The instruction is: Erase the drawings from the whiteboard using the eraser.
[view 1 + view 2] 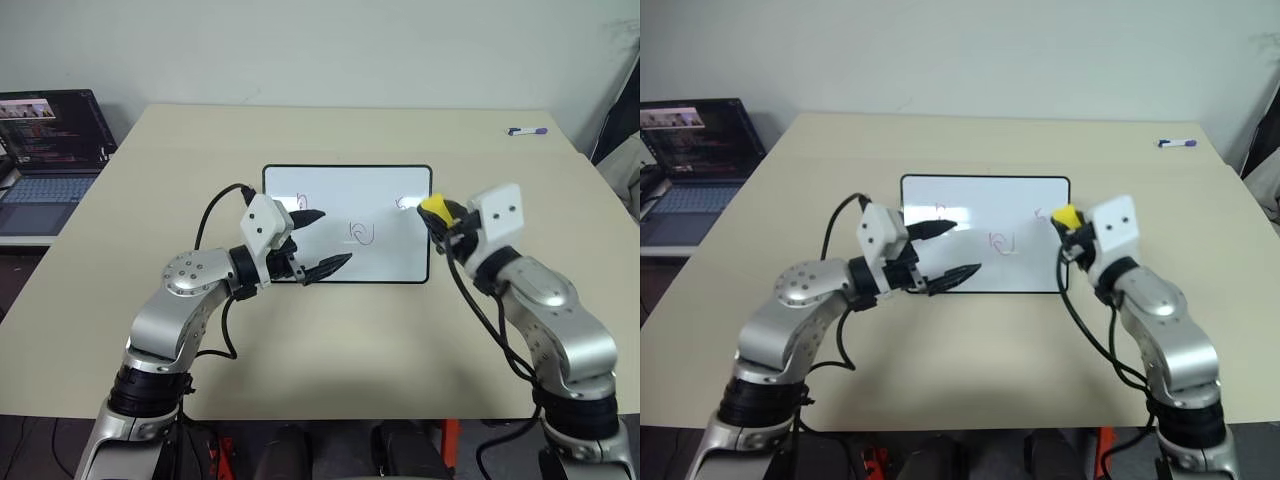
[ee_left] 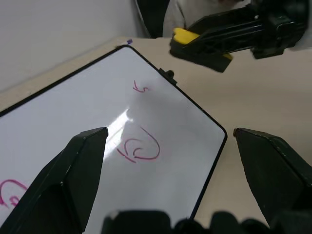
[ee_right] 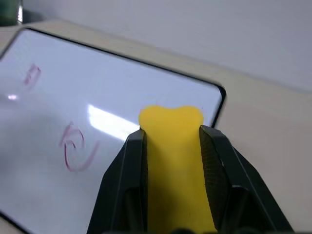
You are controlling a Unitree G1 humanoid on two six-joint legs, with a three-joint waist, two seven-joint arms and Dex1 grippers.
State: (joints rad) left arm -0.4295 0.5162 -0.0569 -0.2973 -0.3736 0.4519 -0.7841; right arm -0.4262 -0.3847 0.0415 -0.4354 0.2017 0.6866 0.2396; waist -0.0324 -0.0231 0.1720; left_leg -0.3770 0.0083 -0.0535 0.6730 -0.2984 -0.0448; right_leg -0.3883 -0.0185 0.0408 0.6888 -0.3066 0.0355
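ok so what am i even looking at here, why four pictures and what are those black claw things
This is a two-armed humanoid robot standing at a beige table. The two wide pictures come from cameras in its head, looking down over its arms. The other two come from a camera on each wrist, looking out along that arm's black fingers.

The claws are its grippers. The left gripper is open and empty, above the near left part of the whiteboard. The right gripper is shut on the yellow eraser, held by the board's right edge.

On the board are three small drawings, none wiped yet. A purple-capped marker lies at the table's far right, and a laptop sits off to the left.
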